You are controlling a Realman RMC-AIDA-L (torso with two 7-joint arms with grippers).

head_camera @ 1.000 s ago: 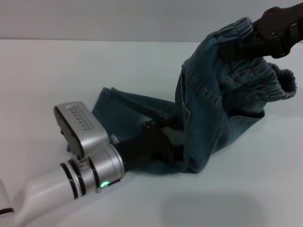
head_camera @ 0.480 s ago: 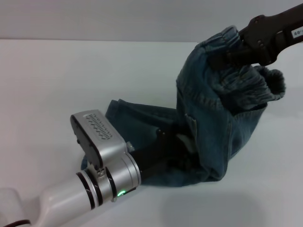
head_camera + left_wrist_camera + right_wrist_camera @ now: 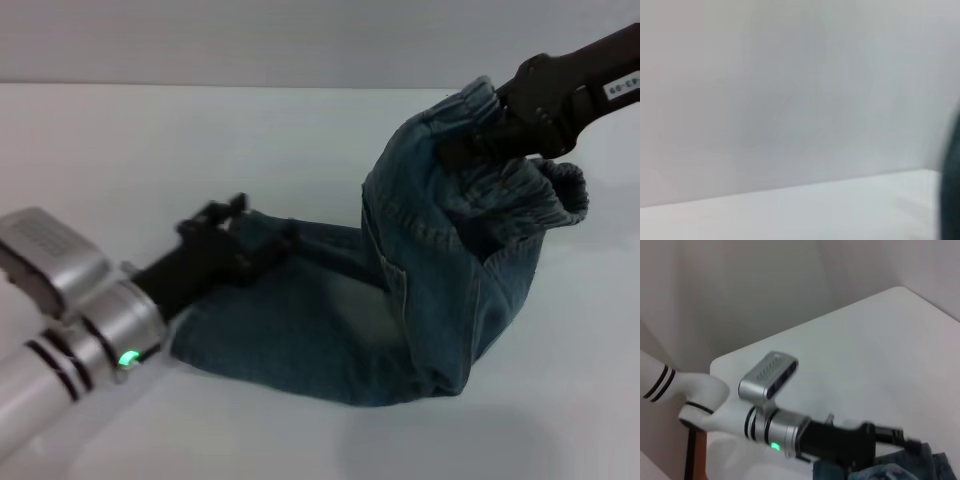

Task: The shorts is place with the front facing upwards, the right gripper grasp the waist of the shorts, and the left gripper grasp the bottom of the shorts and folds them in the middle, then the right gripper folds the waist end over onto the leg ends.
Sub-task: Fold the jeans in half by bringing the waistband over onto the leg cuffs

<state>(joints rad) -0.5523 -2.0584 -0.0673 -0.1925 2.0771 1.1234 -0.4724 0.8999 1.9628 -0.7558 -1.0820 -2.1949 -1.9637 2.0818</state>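
Note:
The blue denim shorts (image 3: 330,330) lie folded lengthwise on the white table, legs pointing left. My right gripper (image 3: 470,135) is shut on the waist of the shorts (image 3: 530,185) and holds the gathered band up in the air at the right, so the upper part hangs in a hump. The bottom of the shorts (image 3: 195,335) rests flat on the table. My left gripper (image 3: 255,225) hovers open at the far corner of the leg ends, holding nothing. The right wrist view shows that left gripper (image 3: 895,435) beside a patch of shorts (image 3: 890,470).
The white table (image 3: 150,150) stretches to the left and behind the shorts, up to a grey wall. In the right wrist view the table's corner (image 3: 715,362) shows behind the left arm's silver cuff (image 3: 775,432). The left wrist view shows table and wall, with a dark blurred bit of the shorts at the right edge.
My left gripper has let go of the shorts and pulled back to the left, out of the fold. The legs now lie flat. The right gripper has carried the waist a little left.

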